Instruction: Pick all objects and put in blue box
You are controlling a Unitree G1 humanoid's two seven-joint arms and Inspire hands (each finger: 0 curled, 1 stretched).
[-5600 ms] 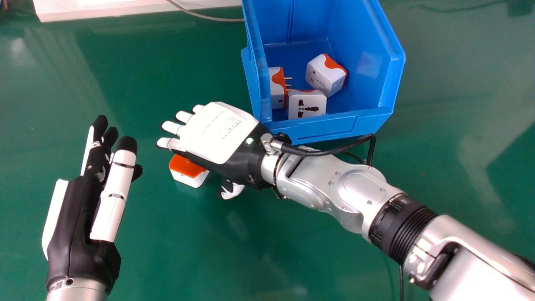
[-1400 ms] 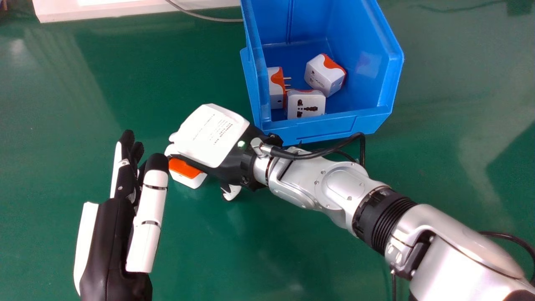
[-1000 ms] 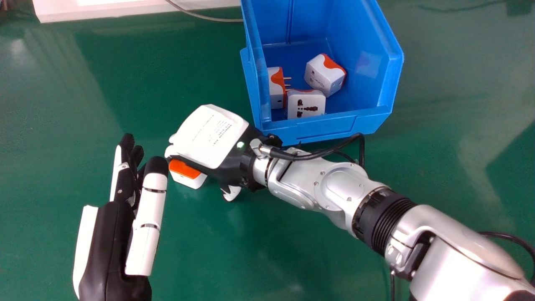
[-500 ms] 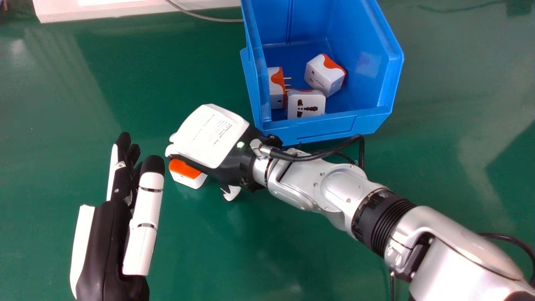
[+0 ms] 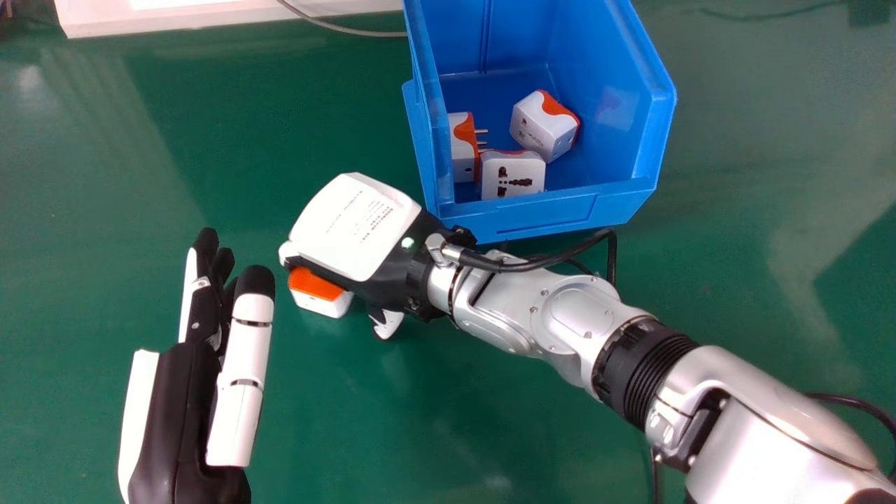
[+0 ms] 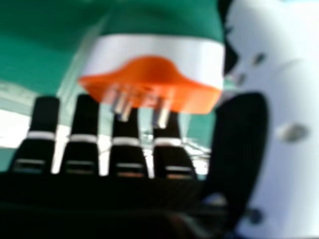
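Note:
In the head view my right hand is palm down over an orange-and-white plug adapter on the green table, its fingers curled around the far side. The right hand view has that adapter, its metal pins showing, between the thumb and the curled fingers of my right hand. To the left, my left hand is held upright with straight fingers, holding nothing. The blue box contains three similar adapters: one by its left wall, one near the front, one farther back.
The box's front left corner is close to my right wrist. A black cable loops over the right wrist. Along the far edge are a white object and a thin grey cable.
Over several seconds the right hand's fingers have curled down around the adapter, and the left hand has shifted right and nearer. In the last half second, adapter and right hand moved slightly right.

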